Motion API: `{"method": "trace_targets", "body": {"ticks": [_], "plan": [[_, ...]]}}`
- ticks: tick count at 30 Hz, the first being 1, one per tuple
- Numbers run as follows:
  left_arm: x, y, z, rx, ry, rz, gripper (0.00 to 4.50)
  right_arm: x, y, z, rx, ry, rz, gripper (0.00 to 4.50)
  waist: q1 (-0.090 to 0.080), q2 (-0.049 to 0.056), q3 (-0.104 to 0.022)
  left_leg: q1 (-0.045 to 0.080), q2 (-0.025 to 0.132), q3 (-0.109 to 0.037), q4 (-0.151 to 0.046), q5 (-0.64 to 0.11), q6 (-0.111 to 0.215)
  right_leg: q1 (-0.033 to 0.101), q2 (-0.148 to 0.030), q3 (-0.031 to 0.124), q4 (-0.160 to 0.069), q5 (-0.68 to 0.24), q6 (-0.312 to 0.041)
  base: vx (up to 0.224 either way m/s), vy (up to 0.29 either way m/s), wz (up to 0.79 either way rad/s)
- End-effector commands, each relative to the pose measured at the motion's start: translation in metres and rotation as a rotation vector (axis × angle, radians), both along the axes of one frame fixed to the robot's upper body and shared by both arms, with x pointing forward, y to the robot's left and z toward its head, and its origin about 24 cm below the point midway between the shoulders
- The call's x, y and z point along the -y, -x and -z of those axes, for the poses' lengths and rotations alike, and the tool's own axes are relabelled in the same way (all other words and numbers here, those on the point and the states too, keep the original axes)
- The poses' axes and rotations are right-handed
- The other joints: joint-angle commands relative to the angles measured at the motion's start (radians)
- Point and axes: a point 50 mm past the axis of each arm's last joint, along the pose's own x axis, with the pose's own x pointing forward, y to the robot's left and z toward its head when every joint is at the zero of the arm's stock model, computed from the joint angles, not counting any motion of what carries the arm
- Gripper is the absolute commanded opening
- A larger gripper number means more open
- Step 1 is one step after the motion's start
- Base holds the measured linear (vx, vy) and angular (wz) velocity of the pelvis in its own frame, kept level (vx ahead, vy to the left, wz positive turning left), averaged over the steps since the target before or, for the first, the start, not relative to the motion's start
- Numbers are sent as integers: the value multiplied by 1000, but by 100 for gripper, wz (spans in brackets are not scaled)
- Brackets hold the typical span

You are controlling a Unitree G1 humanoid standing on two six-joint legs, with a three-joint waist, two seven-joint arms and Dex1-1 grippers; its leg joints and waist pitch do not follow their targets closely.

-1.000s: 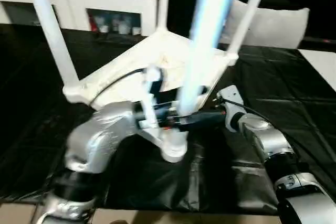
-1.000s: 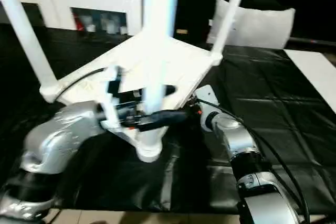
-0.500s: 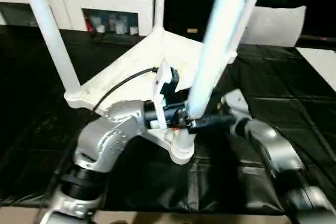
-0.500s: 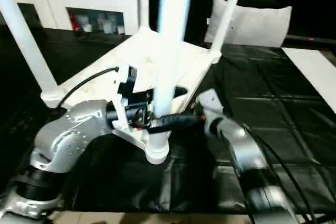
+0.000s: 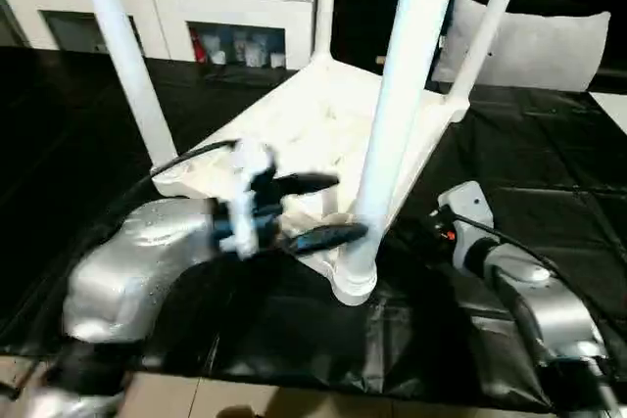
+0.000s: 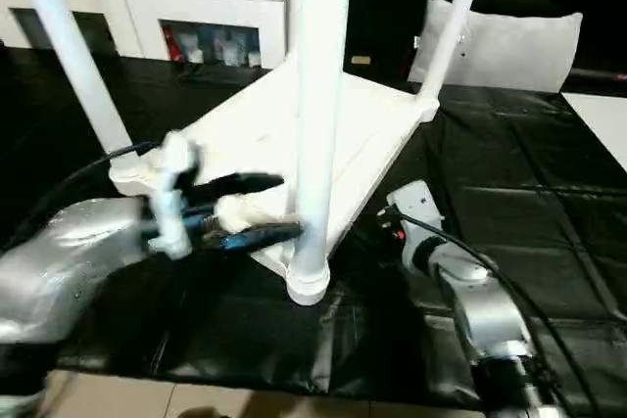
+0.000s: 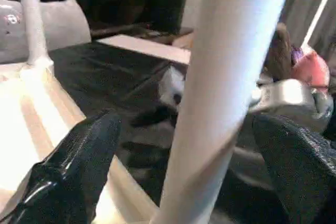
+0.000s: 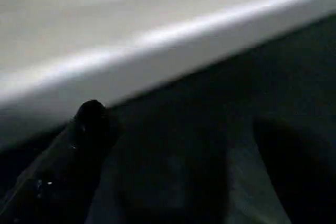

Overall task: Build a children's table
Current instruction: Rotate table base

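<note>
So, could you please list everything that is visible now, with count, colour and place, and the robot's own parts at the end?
Tabletop: one, white, upside down on the black sheet.
Legs: four, white, standing up from the tabletop's corners.
Black sheet: one, covering the surface under the table.
Cabinet: one, white, glass doors, at the back left.
Pillow: one, grey, at the back right.
Left gripper: one, black fingers, open, beside the near leg, over the tabletop.
Right gripper: one, black fingers, open, low by the tabletop's edge.
Forearms: two, silver, lower left and lower right.
</note>
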Motion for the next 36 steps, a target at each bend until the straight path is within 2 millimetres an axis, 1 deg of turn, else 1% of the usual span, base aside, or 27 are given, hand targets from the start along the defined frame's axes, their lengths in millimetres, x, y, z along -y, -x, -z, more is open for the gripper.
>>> {"method": "trace_targets", "body": {"ticks": [1,2,3,4,5,6,7,9,10,12,13,14,15,17,18,19,20,22,23,27,28,29,30,32,33,35,36], "plan": [[6,-1,-2,16,-7,40,445,6,-4,-1,2,23,35,450,2,-7,-59,6,24,-15,-79,-293,-15,38,-80,38,-98,-551,-60,0,0,0],[13,-3,1,10,-13,71,445,10,-6,2,-11,50,57,450,2,-12,-59,8,24,-13,-79,-286,-11,34,-78,39,-98,-542,-55,0,0,0],[14,-3,1,9,-13,75,445,11,-7,2,-12,55,60,450,2,-11,-59,8,22,-12,-78,-285,-11,33,-77,39,-96,-540,-57,0,0,0],[17,-5,3,5,-16,77,445,13,-8,3,-17,66,67,450,2,-12,-62,2,24,-13,-79,-264,-11,41,-80,40,-92,-514,-59,0,0,0],[27,-10,6,-12,-5,90,445,17,-14,2,-10,84,85,450,1,-14,-63,3,25,-10,-77,-249,-7,37,-78,42,-91,-491,-64,0,0,0],[27,-10,6,-12,-5,90,445,17,-14,2,-10,84,85,450,2,-13,-67,3,21,-8,-74,-229,-4,40,-78,41,-87,-464,-72,0,0,0],[30,-11,7,-15,-2,93,445,18,-16,2,-8,89,91,450,1,-14,-67,-1,23,-9,-75,-215,-4,43,-77,42,-84,-442,-76,0,0,0],[40,-14,7,-22,25,107,445,18,-22,2,-4,79,99,450,-1,-21,-69,-2,24,-5,-71,-190,3,44,-78,43,-78,-387,-102,0,0,0],[48,-13,5,-31,54,140,445,20,-26,4,-7,83,101,450,-1,-19,-71,-1,23,-5,-69,-182,5,45,-78,43,-74,-373,-110,0,0,0],[51,-7,0,-64,100,195,445,23,-28,5,-11,108,103,450,2,-21,-75,-6,27,-3,-65,-135,14,49,-80,45,-60,-280,-154,0,0,0],[51,-6,-1,-70,106,203,445,24,-28,5,-11,112,104,450,0,-22,-74,-7,27,-1,-65,-130,17,49,-79,45,-58,-264,-165,0,0,0],[50,-1,-4,-83,132,247,445,25,-29,5,-13,111,105,450,1,-26,-74,-8,27,0,-63,-120,23,52,-78,45,-55,-236,-175,0,0,0],[49,2,-6,-88,143,271,445,26,-30,5,-14,112,105,450,2,-25,-74,-8,27,-1,-63,-119,27,52,-79,45,-52,-231,-180,0,0,0],[45,11,-12,-103,164,340,445,28,-31,5,-20,116,102,450,-2,-32,-70,-7,26,2,-63,-129,34,52,-77,44,-55,-259,-177,0,0,0],[45,15,-14,-108,176,370,445,30,-32,5,-24,122,102,450,-1,-32,-68,-4,25,2,-62,-138,34,50,-77,45,-58,-284,-168,0,0,0],[45,16,-16,-110,183,385,445,30,-33,6,-25,125,101,450,-2,-31,-69,-4,26,2,-62,-140,30,51,-79,44,-55,-291,-167,0,0,0],[46,17,-17,-108,187,398,445,31,-34,6,-26,126,100,450,-3,-32,-68,-2,26,2,-63,-145,27,48,-76,43,-59,-307,-162,0,0,0],[47,19,-18,-106,193,412,445,30,-35,7,-29,126,97,450,-3,-31,-67,-2,26,2,-63,-152,22,48,-75,44,-61,-317,-153,0,0,0],[52,22,-21,-101,203,425,445,29,-36,8,-33,128,92,450,-4,-33,-67,0,29,0,-65,-160,17,47,-75,43,-59,-316,-153,0,0,0],[60,24,-23,-94,208,439,445,22,-39,9,-34,123,59,450,-6,-39,-68,-2,29,1,-65,-161,12,51,-75,45,-56,-285,-162,0,0,0],[61,24,-23,-96,207,440,445,19,-40,8,-29,112,43,450,-6,-40,-67,-3,28,1,-65,-159,14,52,-74,45,-56,-280,-162,0,0,0],[63,25,-24,-103,218,447,445,9,-42,7,-13,85,10,450,-8,-39,-68,-4,27,1,-64,-157,16,53,-75,45,-56,-276,-163,0,0,0],[63,25,-25,-104,221,448,445,7,-43,6,-11,81,5,450,-10,-40,-67,-6,27,1,-64,-156,18,54,-74,45,-56,-276,-164,0,0,0],[66,27,-27,-106,235,459,445,-7,-45,7,-7,49,-40,450,-14,-41,-66,-7,27,-1,-64,-160,16,53,-75,44,-58,-303,-158,0,0,0],[66,27,-27,-106,235,459,445,-7,-45,7,-7,49,-40,450,-14,-43,-65,-7,27,0,-64,-165,15,54,-75,43,-59,-316,-154,0,0,0],[70,28,-30,-103,242,467,445,-26,-46,8,-3,20,-107,450,-18,-43,-64,-6,28,-1,-65,-181,12,51,-77,44,-62,-346,-150,0,0,0],[73,28,-31,-102,252,469,445,-38,-46,8,1,1,-158,450,-20,-43,-63,-7,28,-3,-66,-187,6,53,-77,43,-63,-363,-145,0,0,0]]}}
